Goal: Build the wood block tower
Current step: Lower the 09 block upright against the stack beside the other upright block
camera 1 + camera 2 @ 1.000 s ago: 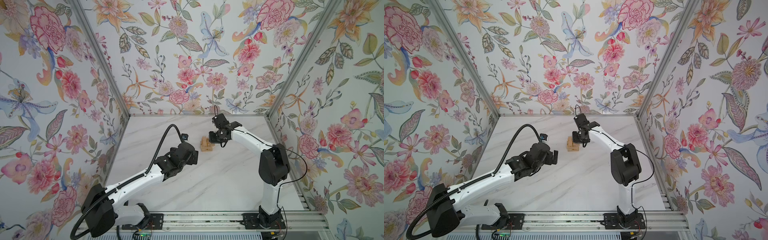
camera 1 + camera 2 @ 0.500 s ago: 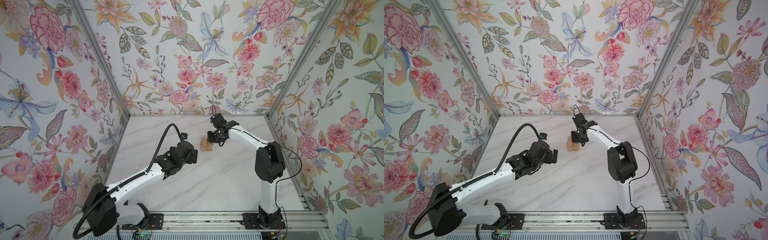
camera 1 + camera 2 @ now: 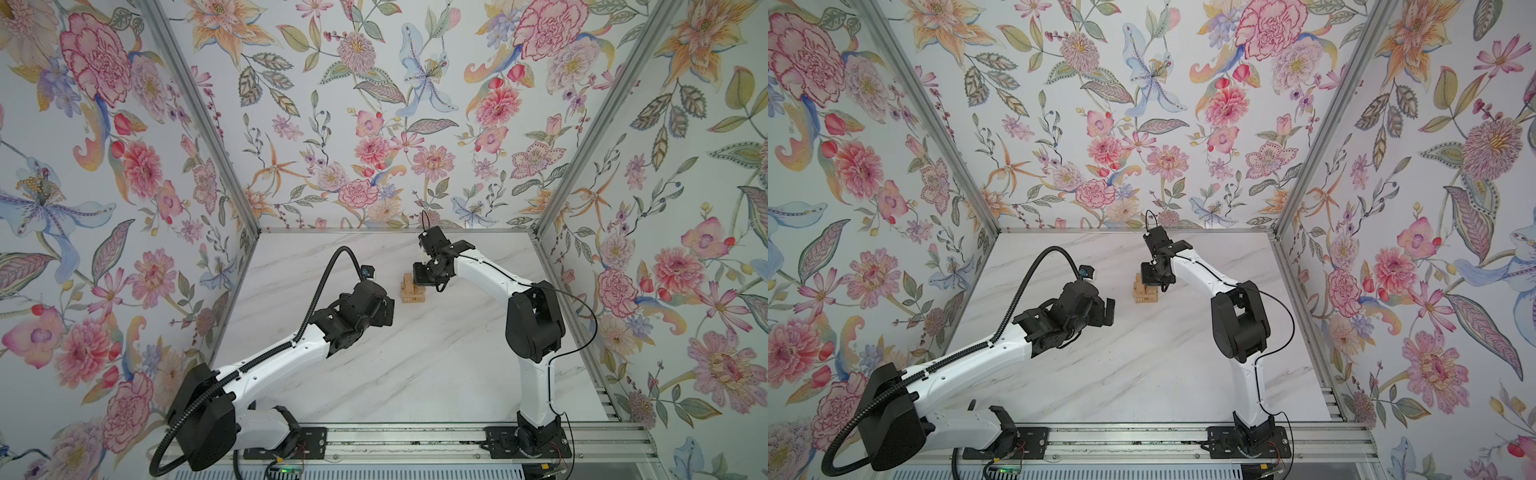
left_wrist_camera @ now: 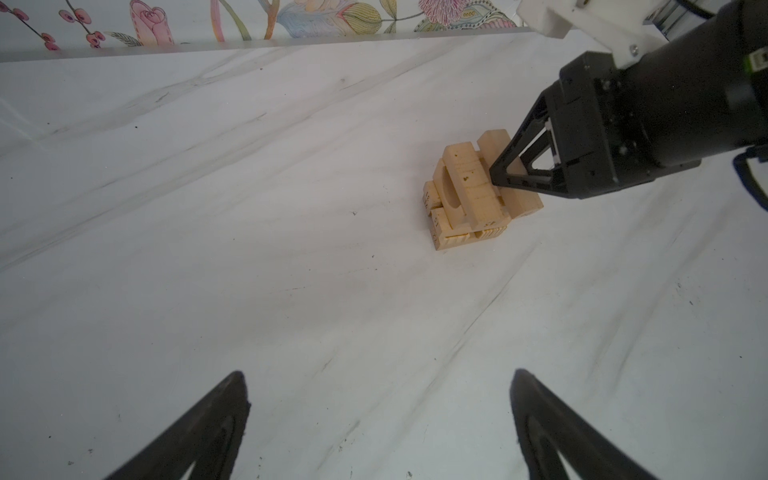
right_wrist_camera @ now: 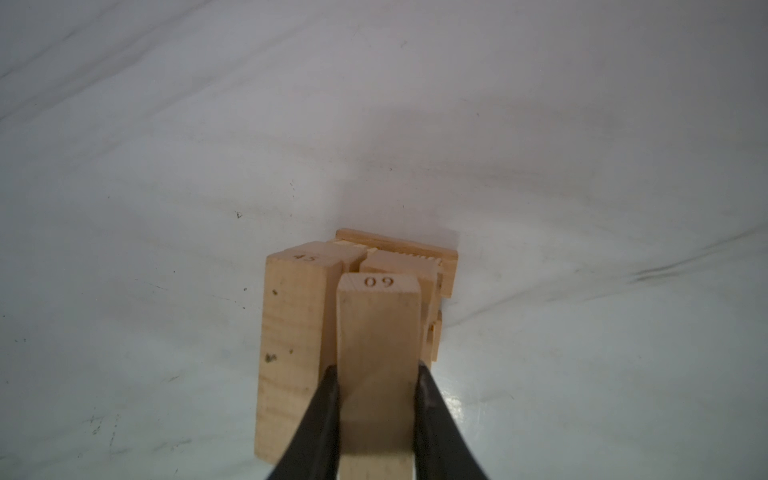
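1. The table is white marble. In both top views it carries one stack and no loose pieces that I can make out.
2. The left gripper hangs well apart from the stack, on the near left side. Its jaws are spread wide and hold nothing (its own wrist view shows only marble between the fingers).
3. The right gripper reaches in from the right and sits directly over the stack.
4. The tower stands toward the back middle of the table. It is built in crossed layers, with a bar marked 45 lying along its top.
5. A numbered block is clamped between the right fingers, side on. It runs parallel to the 45 bar and just beside it. Whether its underside already rests on the layer below, I cannot tell.
6. The step in hand looks like setting this block into the top layer. The next move probably calls for easing it down until it bears, then opening gently and lifting straight up. The neighbouring bar leaves that finger little room, so a sideways drag could shift the stack.
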Robot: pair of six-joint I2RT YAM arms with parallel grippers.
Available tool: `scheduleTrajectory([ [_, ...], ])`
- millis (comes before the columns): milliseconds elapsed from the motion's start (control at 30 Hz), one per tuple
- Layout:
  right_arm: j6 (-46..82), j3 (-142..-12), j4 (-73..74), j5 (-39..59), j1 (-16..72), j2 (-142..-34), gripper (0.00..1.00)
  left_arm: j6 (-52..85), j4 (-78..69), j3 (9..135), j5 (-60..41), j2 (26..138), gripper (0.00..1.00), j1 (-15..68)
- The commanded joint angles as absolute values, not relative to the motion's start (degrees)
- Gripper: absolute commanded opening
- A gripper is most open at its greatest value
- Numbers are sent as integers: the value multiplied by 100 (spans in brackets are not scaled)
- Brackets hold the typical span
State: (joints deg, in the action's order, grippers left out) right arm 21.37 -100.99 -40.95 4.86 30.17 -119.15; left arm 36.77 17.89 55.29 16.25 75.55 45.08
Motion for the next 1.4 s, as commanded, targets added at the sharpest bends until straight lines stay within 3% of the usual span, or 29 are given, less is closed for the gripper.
scheduleTrajectory([
  [0, 2048, -10282, -4230, 525, 2989, -11993, 27, 3553, 1775, 5658, 1542, 7594, 99, 4421],
  [433, 2107, -10348, -4267, 510, 2961, -12047, 36, 3551, 1777, 5643, 1521, 7620, 99, 4369],
  [1367, 2280, -10275, -4263, 655, 2914, -11687, 42, 3604, 1827, 5547, 1503, 7379, 99, 4302],
])
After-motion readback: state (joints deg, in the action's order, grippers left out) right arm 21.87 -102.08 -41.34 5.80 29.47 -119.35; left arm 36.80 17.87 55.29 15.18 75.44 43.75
